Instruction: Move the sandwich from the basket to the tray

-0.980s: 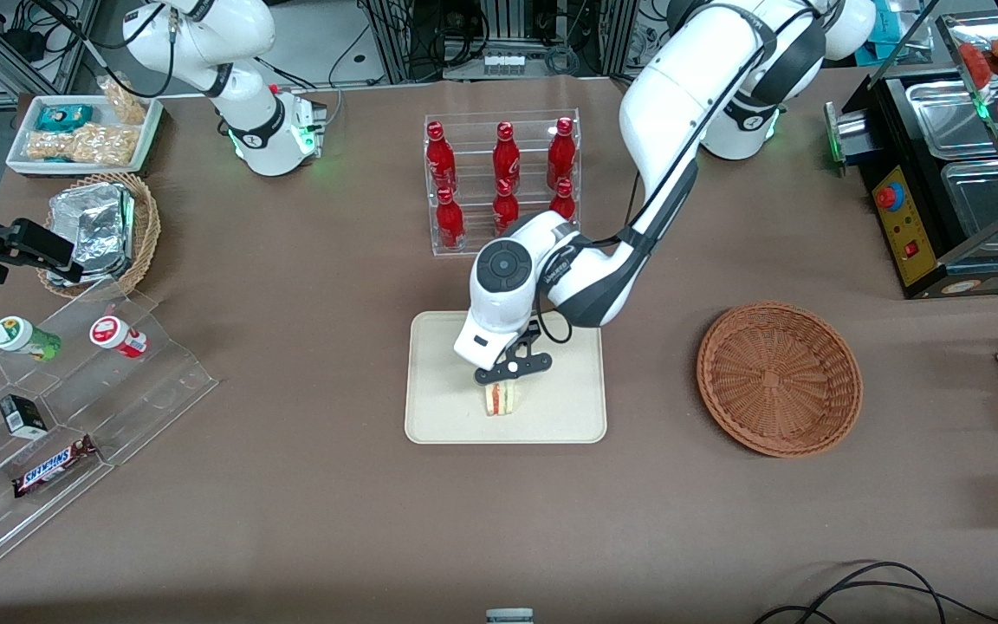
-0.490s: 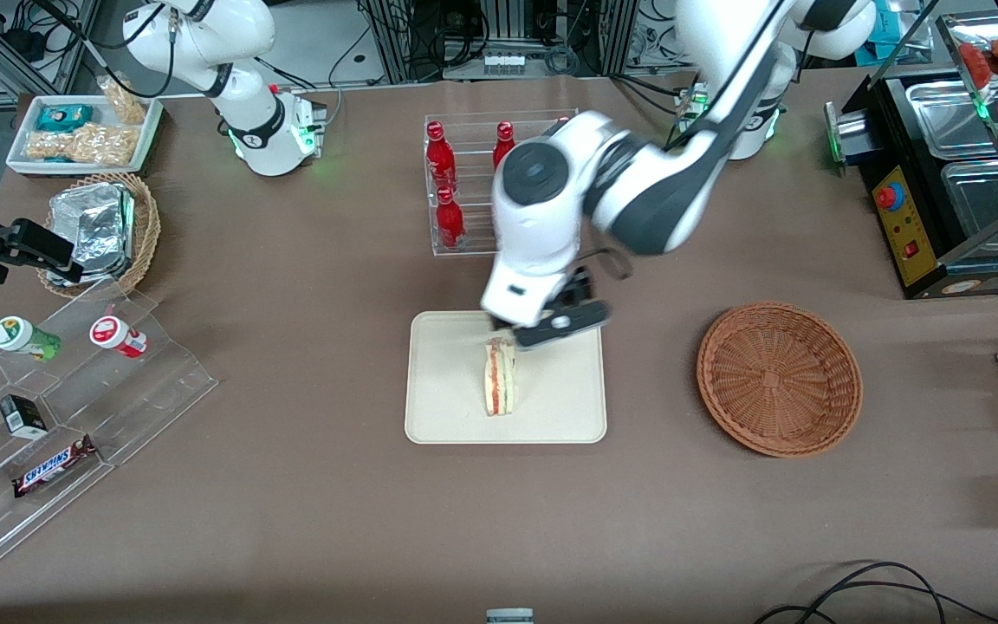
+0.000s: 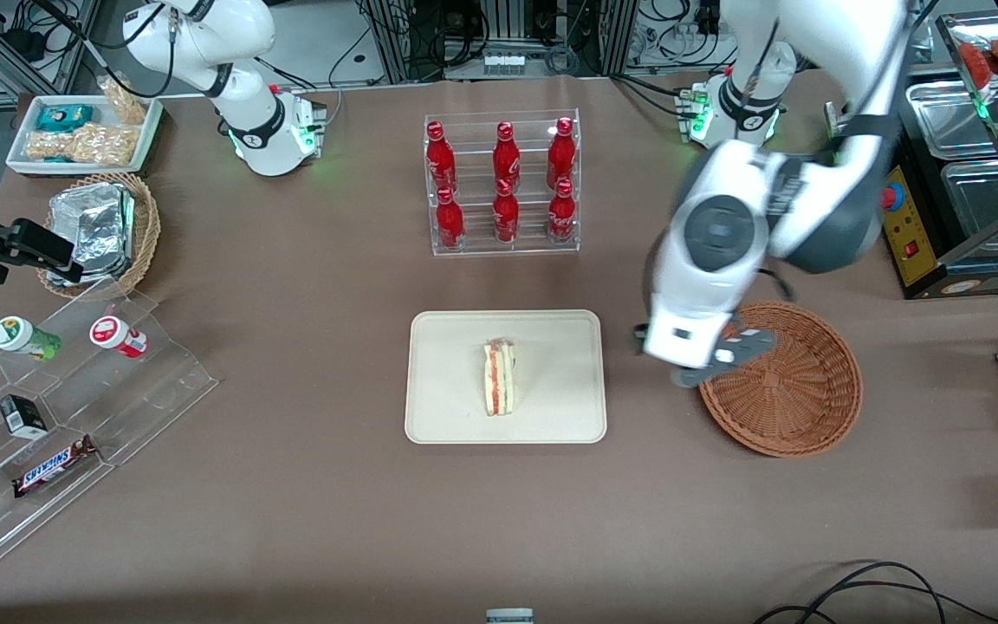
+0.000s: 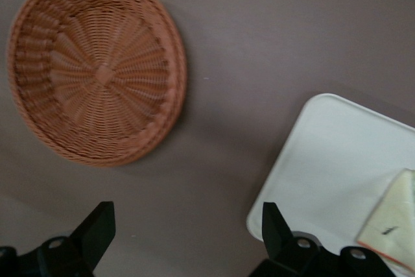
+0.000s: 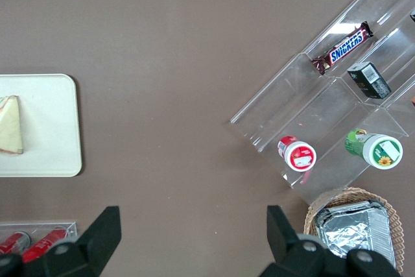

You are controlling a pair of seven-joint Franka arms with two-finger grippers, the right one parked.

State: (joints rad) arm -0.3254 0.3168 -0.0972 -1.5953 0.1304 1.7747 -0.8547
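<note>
since the brown table [image 3: 291, 485] carries everything, you can read the layout from it first: the tray [image 3: 551, 347] lies flat in the middle, near the front camera, so it is easy to reach from above. toward the working arm's end you see the basket [image 3: 798, 394], shallow and wide, with nothing in it. the gripper [image 3: 707, 368] hangs above the basket's rim on the side nearest the tray, its two fingers [image 4: 94, 228] spread apart and holding nothing. i judge that it stands clear because the job looks done.

the sandwich [image 3: 500, 377] is on the tray, about in its middle, standing on a bread edge with the red and green filling layers facing up; its flat sides keep it stable there. it touches nothing except the tray.

farther from the camera, a clear rack [image 3: 503, 182] holds red bottles upright in rows; their labels are too small to read.

toward the parked arm's end, a clear stepped shelf [image 5: 337, 102] shows a chocolate bar [image 5: 343, 47] with the word "snickers". the writing on the other small packs there cannot be read.
</note>
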